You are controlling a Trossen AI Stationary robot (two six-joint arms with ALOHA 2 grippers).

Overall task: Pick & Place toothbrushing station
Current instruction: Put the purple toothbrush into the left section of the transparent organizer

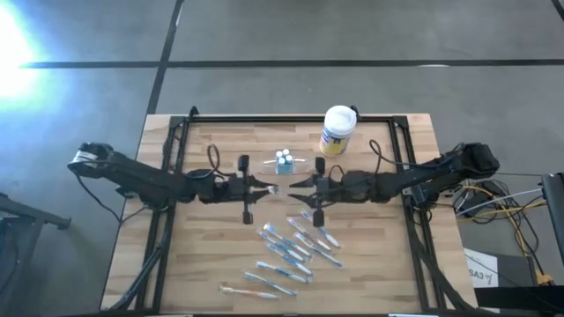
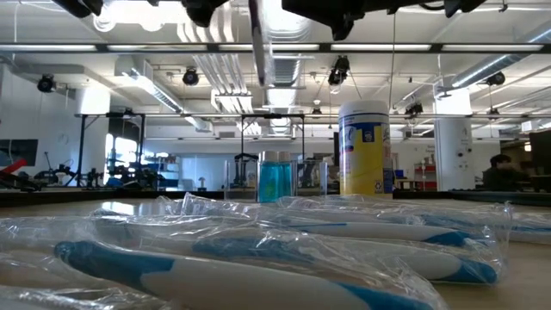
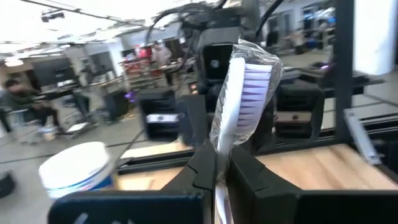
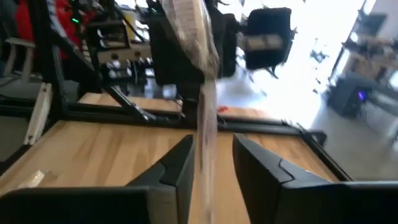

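Wooden surface w/ black frame is sitting in an open workshop; ceiling lights and racks are showing beyond it in the low view. Both arms are reaching in toward centre, claws facing each other above the boards.

Left claw is gripping a wrapped toothbrush, fingers pressing tight on the handle, bristle head standing up clear of the tips in its plastic sleeve. Same brush is hanging down past the lights in the low view.

Right claw is standing part open, fingers either side of the brush wrapper w/ visible gaps; not gripping it. It is sitting just opposite the left claw.

Toothbrushing station, small clear holder w/ blue contents, is resting on the surface toward the back edge, just behind the gap between the two claws and apart from both. White canister w/ yellow label is standing near it, toward the right arm's side.

Loose wrapped toothbrushes are lying scattered on the near half of the surface, below the claws in the high view.
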